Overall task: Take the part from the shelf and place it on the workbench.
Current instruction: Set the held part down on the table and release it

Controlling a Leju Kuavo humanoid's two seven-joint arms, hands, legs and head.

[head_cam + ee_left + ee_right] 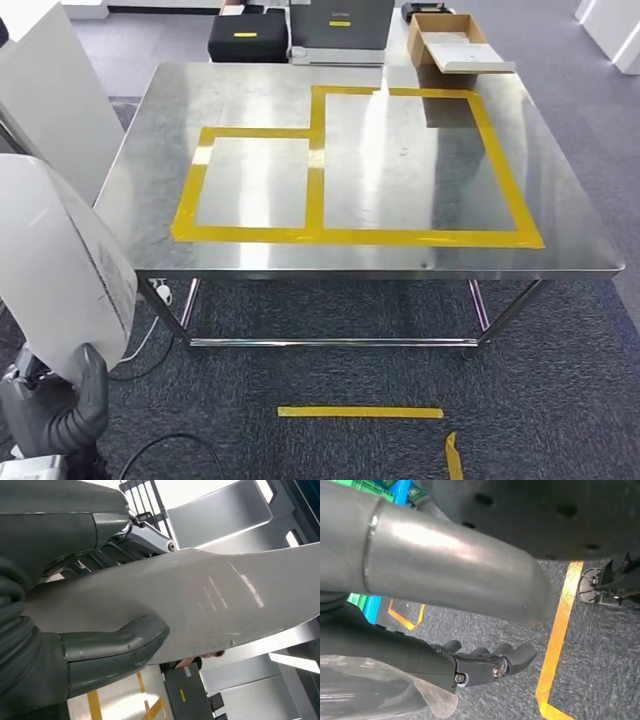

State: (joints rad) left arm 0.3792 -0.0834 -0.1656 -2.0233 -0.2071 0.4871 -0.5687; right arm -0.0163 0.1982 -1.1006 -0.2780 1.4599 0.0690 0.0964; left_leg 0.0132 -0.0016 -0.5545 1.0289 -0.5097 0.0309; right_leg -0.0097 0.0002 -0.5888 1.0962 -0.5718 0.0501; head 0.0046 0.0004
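A large white curved part stands at the lower left of the head view, left of the workbench's near corner and not on it. My left hand grips its lower edge. In the left wrist view the thumb presses one face of the part and the darker fingers lie against the other. The steel workbench lies ahead, marked with two rectangles of yellow tape. My right hand hangs over the carpet, its fingers stretched out and holding nothing.
A black case, a grey case and an open cardboard box sit at the bench's far edge. A white panel stands at the far left. Yellow tape and a black cable lie on the carpet before the bench.
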